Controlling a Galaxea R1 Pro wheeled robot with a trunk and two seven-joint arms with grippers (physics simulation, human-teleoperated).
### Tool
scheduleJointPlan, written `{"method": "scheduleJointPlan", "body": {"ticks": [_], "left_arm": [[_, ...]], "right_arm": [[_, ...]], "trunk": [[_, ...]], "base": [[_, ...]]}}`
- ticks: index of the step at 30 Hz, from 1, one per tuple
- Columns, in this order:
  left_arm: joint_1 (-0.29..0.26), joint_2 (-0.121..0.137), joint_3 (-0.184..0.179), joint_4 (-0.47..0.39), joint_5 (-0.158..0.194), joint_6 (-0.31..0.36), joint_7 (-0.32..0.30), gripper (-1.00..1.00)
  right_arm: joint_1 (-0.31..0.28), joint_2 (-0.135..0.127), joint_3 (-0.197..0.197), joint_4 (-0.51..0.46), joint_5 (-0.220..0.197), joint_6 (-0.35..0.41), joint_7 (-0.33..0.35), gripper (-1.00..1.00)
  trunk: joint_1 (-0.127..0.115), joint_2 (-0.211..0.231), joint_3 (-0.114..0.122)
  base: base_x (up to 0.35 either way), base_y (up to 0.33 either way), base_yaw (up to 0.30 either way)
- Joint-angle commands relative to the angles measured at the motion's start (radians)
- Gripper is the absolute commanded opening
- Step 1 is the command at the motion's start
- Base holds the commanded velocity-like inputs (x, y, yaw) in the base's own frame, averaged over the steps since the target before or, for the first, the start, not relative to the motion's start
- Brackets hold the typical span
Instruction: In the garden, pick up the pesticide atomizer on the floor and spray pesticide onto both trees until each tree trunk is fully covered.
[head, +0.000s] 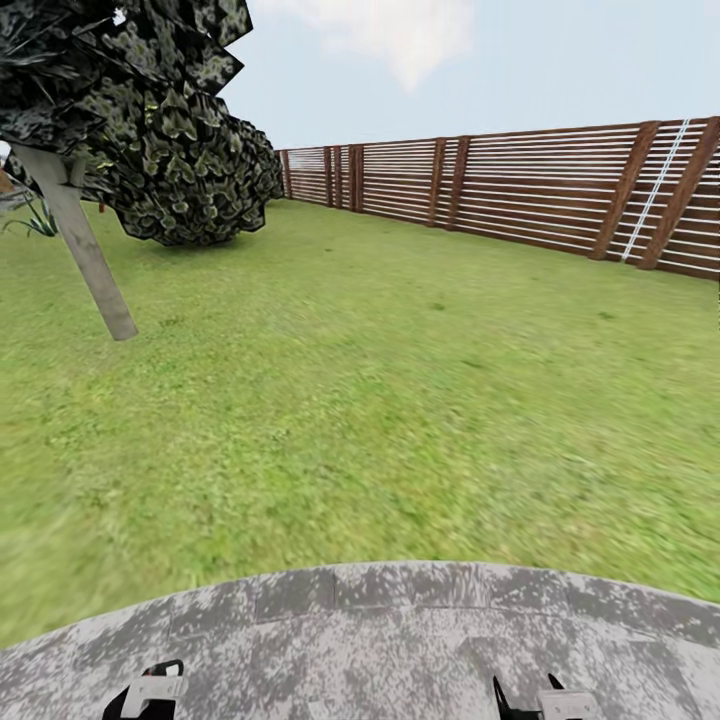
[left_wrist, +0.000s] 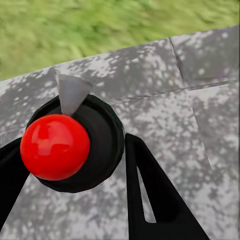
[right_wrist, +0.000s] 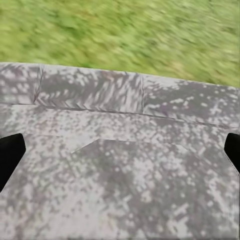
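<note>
In the left wrist view my left gripper (left_wrist: 73, 144) is shut on the pesticide atomizer (left_wrist: 92, 150), a round black body with a red ball on top and a grey cone nozzle. One black finger (left_wrist: 150, 200) presses each side of it. The left gripper (head: 150, 695) and right gripper (head: 545, 700) peek in at the head view's bottom edge. My right gripper (right_wrist: 120, 150) is open over grey stone, its dark fingertips far apart. A tree with a pale grey trunk (head: 88, 255) and dark-green crown (head: 150, 110) stands on the lawn at the far left.
A grey speckled stone slab (head: 360, 640) lies under both grippers. Green lawn (head: 400, 400) stretches ahead to a brown horizontal-slat fence (head: 520, 185) running along the back and right. A spiky plant (head: 35, 220) grows behind the trunk.
</note>
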Motion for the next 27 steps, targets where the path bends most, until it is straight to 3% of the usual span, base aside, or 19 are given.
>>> {"method": "scheduleJointPlan", "body": {"ticks": [1,27], "left_arm": [[-0.001,0.001,-0.007,0.001,0.011,-0.004,-0.001,-1.0],[-0.001,-0.002,-0.008,0.001,0.012,-0.004,0.0,-1.0]], "right_arm": [[0.0,-0.001,0.001,0.001,0.0,-0.003,0.0,1.0],[0.0,0.002,0.002,0.035,-0.001,-0.003,0.0,1.0]], "trunk": [[-0.004,0.007,0.002],[-0.104,0.189,0.122]], "base": [[0.0,0.0,0.0],[0.0,0.0,0.0]]}}
